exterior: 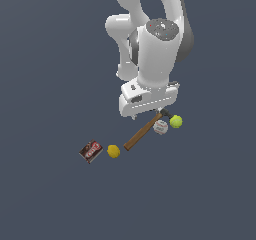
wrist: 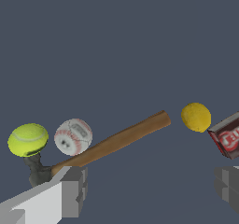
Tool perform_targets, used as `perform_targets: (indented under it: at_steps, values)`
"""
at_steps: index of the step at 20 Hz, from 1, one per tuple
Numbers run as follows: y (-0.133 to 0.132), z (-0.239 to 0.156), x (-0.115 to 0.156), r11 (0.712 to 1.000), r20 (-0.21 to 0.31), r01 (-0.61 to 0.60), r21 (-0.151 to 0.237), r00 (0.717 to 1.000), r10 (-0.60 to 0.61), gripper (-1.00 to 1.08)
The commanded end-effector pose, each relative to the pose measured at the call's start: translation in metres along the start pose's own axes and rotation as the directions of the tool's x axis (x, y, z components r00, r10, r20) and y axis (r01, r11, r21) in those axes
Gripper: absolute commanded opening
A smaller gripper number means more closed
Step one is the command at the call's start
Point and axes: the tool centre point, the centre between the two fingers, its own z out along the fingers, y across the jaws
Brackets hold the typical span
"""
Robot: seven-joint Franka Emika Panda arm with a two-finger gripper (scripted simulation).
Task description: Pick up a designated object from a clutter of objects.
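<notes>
On the dark grey worktop (exterior: 50, 194), 5 things lie in a loose line below the Franka arm (exterior: 150, 49). From the exterior view's left to right come a small brown-red box (exterior: 91, 151), a yellow lemon (exterior: 113, 151), a wooden-handled hammer (exterior: 142, 132), the white baseball (exterior: 160, 127) with red stitching, and a yellow-green tennis ball (exterior: 176, 121). That view hides the gripper's fingers behind the arm's white hand, and the hammer's head is partly tucked under it. Only the wrist view shows the gripper (wrist: 151, 188): its 2 grey fingers (wrist: 74, 190) stand wide apart with nothing between them, and the far finger is cut off by the frame edge. The same view shows the baseball (wrist: 73, 136) just beside the tennis ball (wrist: 28, 139), with the hammer's dark head (wrist: 37, 171) under the tennis ball and its handle (wrist: 116, 143) running toward the lemon (wrist: 196, 117). The box (wrist: 228, 136) is cut off there too. The baseball lies beyond the near finger, apart from it, outside the gap between the fingers. Whether baseball and hammer handle touch is hard to tell.
</notes>
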Motion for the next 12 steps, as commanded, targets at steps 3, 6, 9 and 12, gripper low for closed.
perform_targets:
  at_steps: [3, 6, 9, 12]
  values:
    - [-0.040, 0.047, -0.001, 0.983, 0.005, 0.184, -0.003, 0.983, -0.184, 1.00]
    - [-0.063, 0.071, -0.005, 0.958, 0.006, 0.285, -0.001, 0.958, -0.285, 1.00]
    - [-0.082, 0.091, -0.009, 0.931, 0.005, 0.365, 0.003, 0.931, -0.365, 1.00]
    - [-0.097, 0.105, -0.014, 0.906, 0.004, 0.423, 0.007, 0.906, -0.423, 1.00]
